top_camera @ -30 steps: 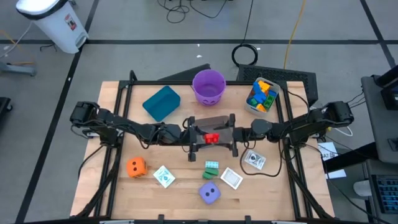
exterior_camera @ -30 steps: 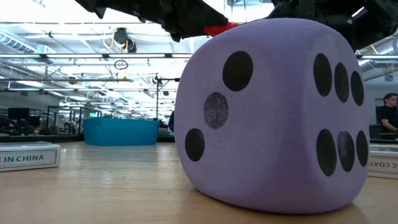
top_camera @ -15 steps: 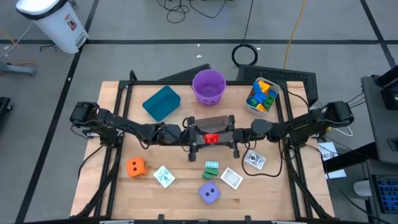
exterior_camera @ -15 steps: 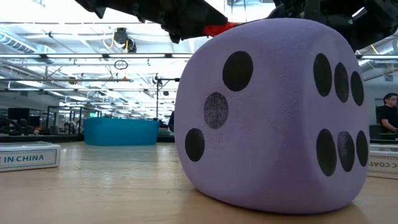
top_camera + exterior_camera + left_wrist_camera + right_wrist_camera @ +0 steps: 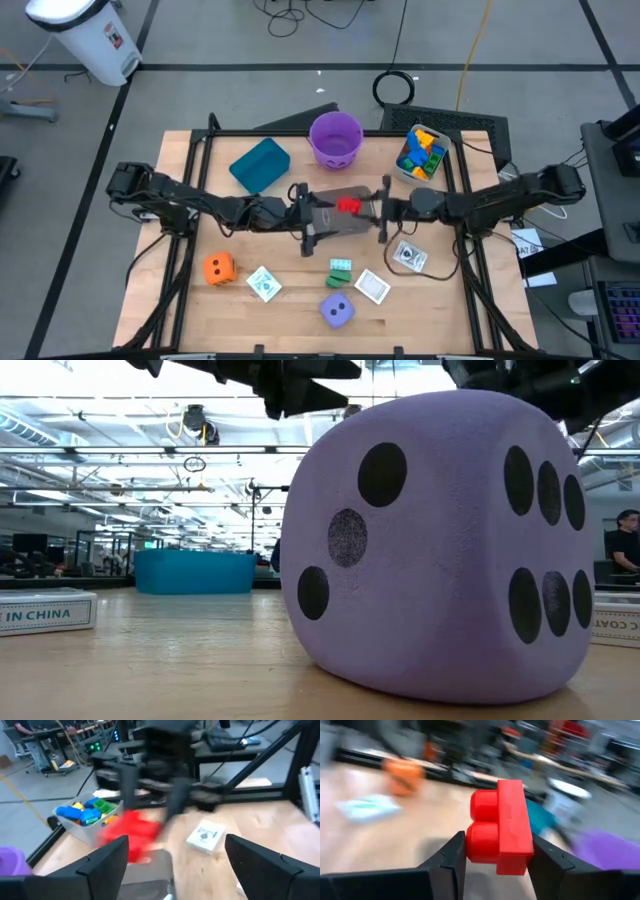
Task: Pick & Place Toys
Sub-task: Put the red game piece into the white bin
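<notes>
Right hand (image 5: 362, 207) pinches red block (image 5: 348, 206); left hand (image 5: 318, 213) spread; purple die (image 5: 440, 545) blocks low view.

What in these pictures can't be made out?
- Low view: the purple die fills the picture and hides the table behind it.
- Left wrist view: motion blur smears the red block and the right claw.
- High view: the cards' print is too small.

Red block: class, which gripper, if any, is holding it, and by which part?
The right gripper holds the red block, its fingers pressing on the block's two opposite sides. The left gripper is open and holds nothing.
</notes>
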Controlling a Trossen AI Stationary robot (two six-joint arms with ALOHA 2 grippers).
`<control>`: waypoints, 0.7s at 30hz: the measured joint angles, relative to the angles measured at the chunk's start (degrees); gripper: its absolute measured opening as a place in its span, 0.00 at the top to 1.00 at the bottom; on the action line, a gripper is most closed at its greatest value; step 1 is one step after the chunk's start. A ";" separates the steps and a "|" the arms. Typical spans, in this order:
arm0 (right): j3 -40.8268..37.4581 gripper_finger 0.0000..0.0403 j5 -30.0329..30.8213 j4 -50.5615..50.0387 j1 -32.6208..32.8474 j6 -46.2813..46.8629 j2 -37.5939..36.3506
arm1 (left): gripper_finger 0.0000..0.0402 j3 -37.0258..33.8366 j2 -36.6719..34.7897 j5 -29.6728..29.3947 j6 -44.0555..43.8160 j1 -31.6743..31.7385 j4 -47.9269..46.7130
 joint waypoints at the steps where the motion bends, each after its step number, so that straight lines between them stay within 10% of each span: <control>1: 0.00 0.66 2.97 -2.58 -0.45 0.09 -1.67 | 0.16 0.02 -0.07 -0.15 -0.14 -0.03 -0.35; 8: -0.01 0.66 21.39 -22.66 -7.09 4.26 -12.32 | 0.15 0.01 0.03 -1.64 -0.88 0.02 -2.99; 21: -0.07 0.67 24.09 -52.57 -33.55 28.92 -16.28 | 0.15 0.01 0.06 -1.58 -1.64 0.36 -4.10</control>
